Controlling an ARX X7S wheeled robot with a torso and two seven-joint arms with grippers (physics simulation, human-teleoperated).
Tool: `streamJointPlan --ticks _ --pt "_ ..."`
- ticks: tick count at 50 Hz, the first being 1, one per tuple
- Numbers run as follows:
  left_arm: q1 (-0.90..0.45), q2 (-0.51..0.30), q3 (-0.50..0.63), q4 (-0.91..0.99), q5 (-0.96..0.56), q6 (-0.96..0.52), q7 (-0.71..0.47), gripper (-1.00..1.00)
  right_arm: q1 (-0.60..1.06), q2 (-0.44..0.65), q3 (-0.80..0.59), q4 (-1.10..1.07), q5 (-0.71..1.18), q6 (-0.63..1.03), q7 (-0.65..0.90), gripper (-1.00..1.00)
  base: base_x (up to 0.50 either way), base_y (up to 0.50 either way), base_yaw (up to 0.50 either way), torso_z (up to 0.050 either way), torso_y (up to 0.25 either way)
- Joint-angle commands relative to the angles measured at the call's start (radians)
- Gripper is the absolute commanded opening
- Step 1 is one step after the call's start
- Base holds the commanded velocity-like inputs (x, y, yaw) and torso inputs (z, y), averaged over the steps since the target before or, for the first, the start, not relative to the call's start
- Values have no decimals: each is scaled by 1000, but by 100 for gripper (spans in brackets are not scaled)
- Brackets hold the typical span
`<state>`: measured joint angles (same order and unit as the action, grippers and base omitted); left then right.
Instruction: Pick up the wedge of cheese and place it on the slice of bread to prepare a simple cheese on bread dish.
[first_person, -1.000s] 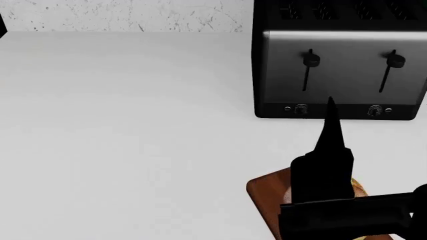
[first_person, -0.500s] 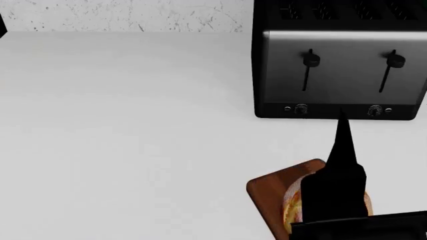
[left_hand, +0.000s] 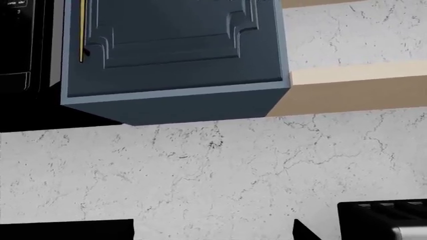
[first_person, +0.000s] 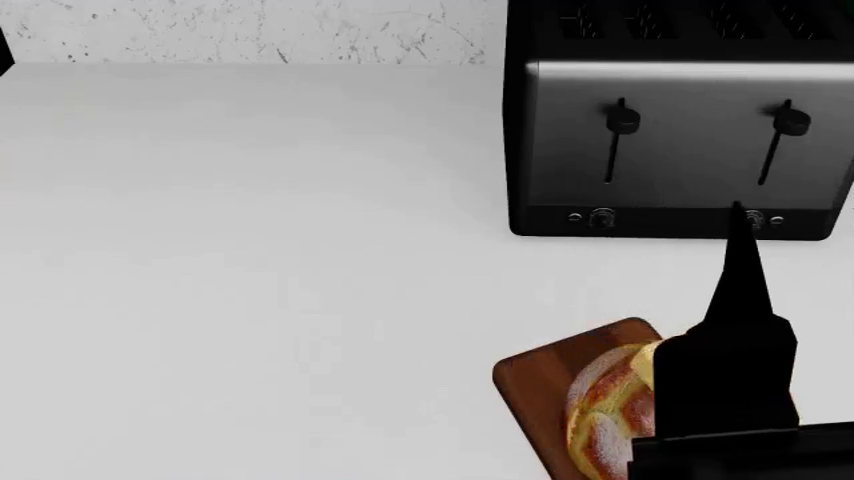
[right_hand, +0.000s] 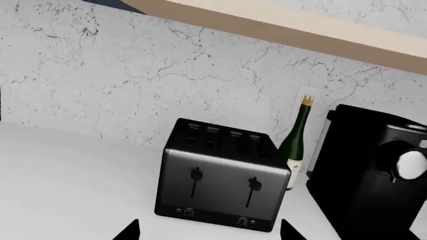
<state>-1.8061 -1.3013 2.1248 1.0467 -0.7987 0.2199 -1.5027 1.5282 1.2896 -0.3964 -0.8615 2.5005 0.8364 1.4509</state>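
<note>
White countertop (first_person: 254, 250), smooth, evenly lit. Marbled white backsplash (right_hand: 133, 80) with grey veining behind. Black four-slot toaster (right_hand: 217, 175) at back of counter, two levers and two knobs on front. Green wine bottle (right_hand: 295, 145) just beside toaster, wall outlet (right_hand: 308, 95) behind bottle. Black appliance (right_hand: 373, 175) further along, possibly coffee machine. Blue-grey upper cabinet (left_hand: 173, 50) with panelled door, tan wood shelf (left_hand: 353, 85) alongside.
</note>
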Motion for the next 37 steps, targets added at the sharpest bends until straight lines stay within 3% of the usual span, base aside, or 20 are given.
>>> streamJointPlan --ticks 1,9,19,24,37 --pt "-362 25 421 0 32 96 -67 100 37 8 -13 15 19 20 10 100 0 0 0 0 0" --pt "-546 35 581 0 24 125 -67 100 139 -34 -58 50 73 51 63 100 0 0 0 0 0" --pt "-549 41 555 0 14 110 -67 100 225 -51 -100 70 109 67 84 100 0 0 0 0 0" --pt "-548 39 562 0 18 117 -67 100 420 -97 -242 101 153 79 111 100 0 0 0 0 0" --pt "-548 47 548 0 5 114 -67 100 411 -59 -264 75 126 23 69 100 0 0 0 0 0"
